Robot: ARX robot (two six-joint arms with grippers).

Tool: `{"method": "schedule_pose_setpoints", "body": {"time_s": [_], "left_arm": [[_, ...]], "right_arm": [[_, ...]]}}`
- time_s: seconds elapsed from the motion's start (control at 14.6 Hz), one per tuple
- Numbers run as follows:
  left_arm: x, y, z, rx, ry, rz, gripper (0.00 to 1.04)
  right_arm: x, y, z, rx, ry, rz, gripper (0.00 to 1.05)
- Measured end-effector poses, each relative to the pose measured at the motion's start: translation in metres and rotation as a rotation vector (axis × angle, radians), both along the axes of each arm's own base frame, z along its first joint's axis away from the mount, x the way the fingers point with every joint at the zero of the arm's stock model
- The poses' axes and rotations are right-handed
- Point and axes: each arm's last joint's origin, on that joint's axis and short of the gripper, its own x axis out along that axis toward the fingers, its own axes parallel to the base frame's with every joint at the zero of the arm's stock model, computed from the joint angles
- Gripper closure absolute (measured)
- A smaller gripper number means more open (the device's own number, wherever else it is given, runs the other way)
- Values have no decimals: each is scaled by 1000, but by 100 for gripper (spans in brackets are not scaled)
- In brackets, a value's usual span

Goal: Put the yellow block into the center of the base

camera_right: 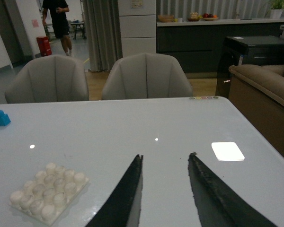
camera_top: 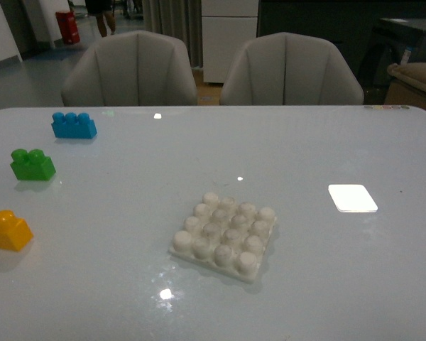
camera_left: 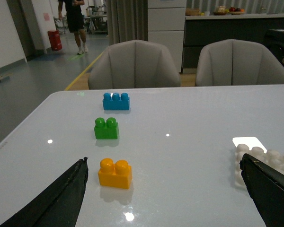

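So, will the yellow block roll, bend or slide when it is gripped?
The yellow block looks like moulded plastic, so probably stiff and light. Its boxy shape should not roll. The glossy table may let it slide if pushed.

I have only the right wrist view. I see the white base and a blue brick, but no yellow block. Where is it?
Observer: The yellow block lies on the table, far to the left of the base, untouched.
Operator: Is the left gripper near?
Observer: The left gripper is open; the block sits ahead of its fingers, touching neither.
Operator: Other bricks there?
Observer: A green brick stands beyond the yellow one, the blue brick beyond that.
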Motion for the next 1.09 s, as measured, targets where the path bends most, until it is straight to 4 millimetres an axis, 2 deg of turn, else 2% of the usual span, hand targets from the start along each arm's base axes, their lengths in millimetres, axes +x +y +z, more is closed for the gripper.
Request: {"method": "schedule_pose_setpoints", "body": {"time_s": [0.07,0.27,1.09], "left_arm": [[0,0,0,0,0,0,7],[0,0,0,0,0,0,7],[0,0,0,0,0,0,7]], "right_arm": [[0,0,-8,-11,-7,0,88],[0,0,-15,-17,2,0,101],[-1,0,-24,-21,-7,-1,103]]}}
